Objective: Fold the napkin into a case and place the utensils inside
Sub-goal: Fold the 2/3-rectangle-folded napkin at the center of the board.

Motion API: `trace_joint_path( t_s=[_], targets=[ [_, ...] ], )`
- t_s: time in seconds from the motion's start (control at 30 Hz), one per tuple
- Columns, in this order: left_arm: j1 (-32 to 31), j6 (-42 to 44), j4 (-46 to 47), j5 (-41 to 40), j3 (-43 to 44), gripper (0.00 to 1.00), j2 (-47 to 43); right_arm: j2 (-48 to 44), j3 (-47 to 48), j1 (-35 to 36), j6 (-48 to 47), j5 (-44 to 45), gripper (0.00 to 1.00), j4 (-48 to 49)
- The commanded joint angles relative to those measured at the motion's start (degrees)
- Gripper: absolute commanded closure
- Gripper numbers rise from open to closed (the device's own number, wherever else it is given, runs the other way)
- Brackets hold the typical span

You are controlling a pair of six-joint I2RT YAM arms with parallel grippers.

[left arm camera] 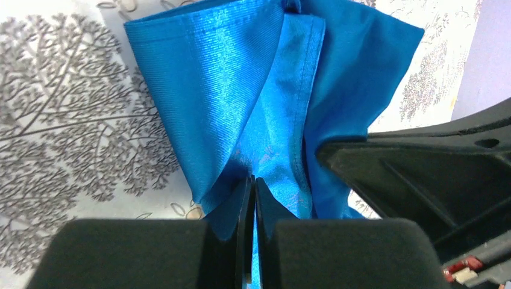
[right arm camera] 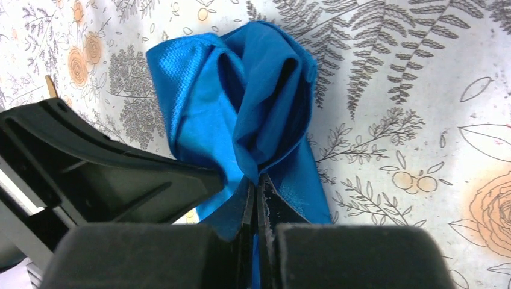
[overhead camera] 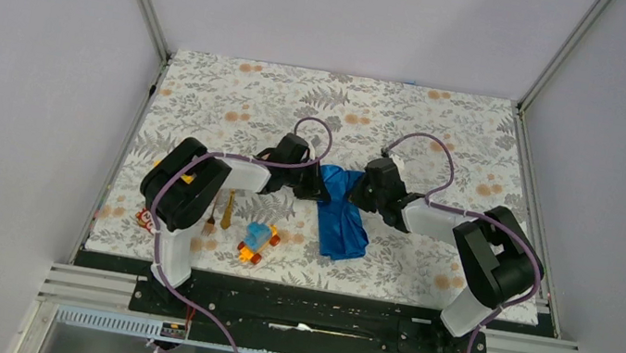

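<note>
One blue napkin [overhead camera: 341, 228] lay bunched mid-table in the top view, with the fork [overhead camera: 211, 220] and knife [overhead camera: 228, 212] well apart on its left. From the left wrist, the left gripper [left arm camera: 252, 183] pinched a thin fold of the shiny cloth. From the right wrist, the right gripper [right arm camera: 256, 183] squeezed another bunched fold. It looked light, floppy and maybe slippery, so the stitched edges seemed best to hold.
</note>
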Motion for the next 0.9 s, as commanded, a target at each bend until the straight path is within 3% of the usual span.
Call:
trace_joint_path(
  t_s=[0.0,0.17,0.4,0.87],
  targets=[
    [-1.7,1.6,0.2,-3.6,1.8,0.94,3.1,-1.8,4.2,2.2,-2.4,3.0,1.00,-3.8],
    [-2.3,1.0,1.4,-3.6,1.7,0.97,6.2,-0.8,5.9,4.5,-2.0,3.0,1.00,-4.5],
    [-2.4,1.3,0.9,-3.9,0.7,0.97,3.9,3.5,3.6,4.7,-0.8,1.3,1.00,2.2],
    [-0.9,0.8,-0.3,1.1,-1.1,0.51,-9.9,7.3,-2.3,4.2,0.5,0.2,1.00,11.6]
  ],
)
